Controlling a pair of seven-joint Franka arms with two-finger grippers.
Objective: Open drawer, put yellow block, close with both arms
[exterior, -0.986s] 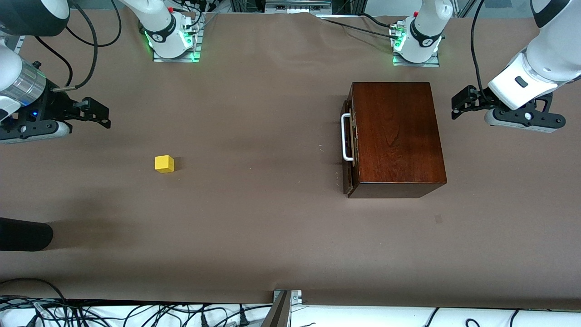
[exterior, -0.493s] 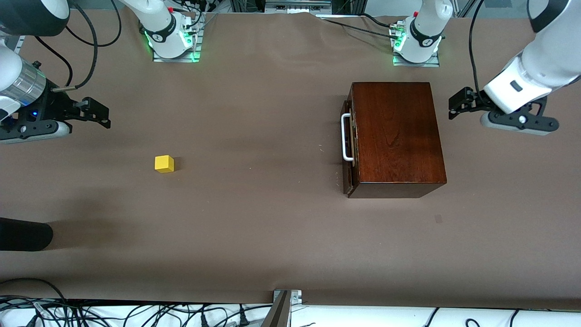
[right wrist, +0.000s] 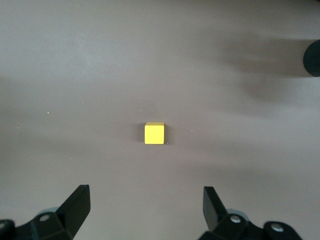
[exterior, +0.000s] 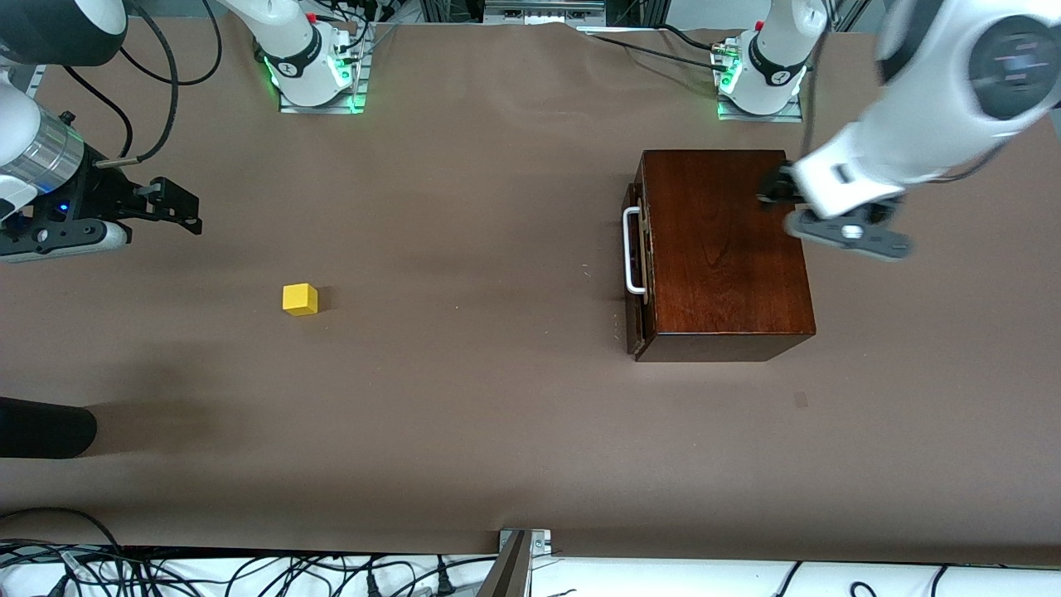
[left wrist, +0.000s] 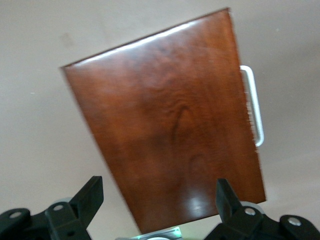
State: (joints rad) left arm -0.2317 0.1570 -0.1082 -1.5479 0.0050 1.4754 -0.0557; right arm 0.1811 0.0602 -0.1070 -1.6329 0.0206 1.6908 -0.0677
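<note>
1. The wooden box (exterior: 723,249) sits in the right half of the front view, toward the left arm's end of the table. The drawer (exterior: 635,253) looks pushed in, its white handle (exterior: 632,251) on the side facing the middle of the table.
2. The left gripper (exterior: 767,193) hangs over the top of the box, upper right of the front frame. In the left wrist view its fingers (left wrist: 89,196) are spread wide, nothing between them, the box top filling most of the shot.
3. The yellow block (exterior: 300,298) sits alone on the brown table (exterior: 464,398), left of centre in the front frame, well apart from the box.
4. The right gripper (exterior: 178,207) waits at the left edge of the front frame, up in the air. The right wrist view shows its fingers (right wrist: 77,202) apart and empty, the block dead centre in the frame.
</note>
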